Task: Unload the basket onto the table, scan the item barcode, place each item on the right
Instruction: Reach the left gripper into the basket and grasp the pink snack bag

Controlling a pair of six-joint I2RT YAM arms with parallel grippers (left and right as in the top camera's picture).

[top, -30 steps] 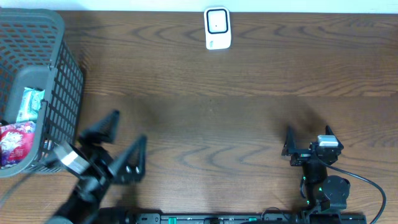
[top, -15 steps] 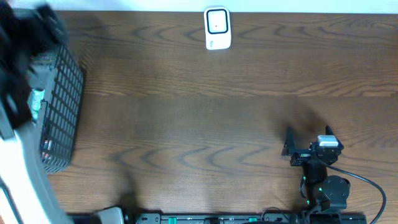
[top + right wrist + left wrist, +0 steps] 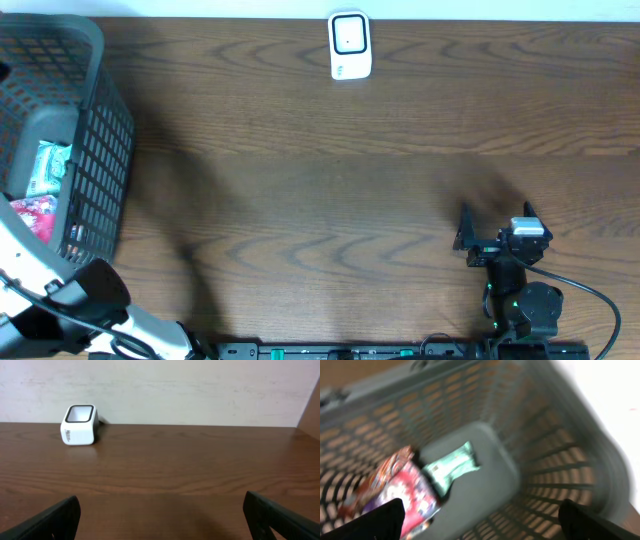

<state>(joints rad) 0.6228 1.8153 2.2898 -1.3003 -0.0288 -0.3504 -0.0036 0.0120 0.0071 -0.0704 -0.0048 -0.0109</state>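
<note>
Your left jaws stand wide with nothing between them; only their two dark tips show, at the bottom corners of the left wrist view. They hang above the open top of the basket [image 3: 560, 460], facing down into it. On the basket floor lies a teal packet [image 3: 451, 466]. A red packet [image 3: 407, 497] lies against its end, on the side of the left tip; you cannot tell whether they overlap or only touch. The view is blurred, so no print or barcode can be made out on either packet. Overhead, the basket sits at the far left corner of the counter [image 3: 320, 180]. The left arm [image 3: 95, 300] enters at the near left edge and runs out of frame. Your right jaws are wide as well and empty. They sit low over the counter on the near right side, pointing toward the far edge, with bare wood in front of them. The scanner [image 3: 349, 45], a small white box, stands at the far edge near the middle. It is close to the wall [image 3: 200, 390] and well apart from both jaws and from the basket.
</note>
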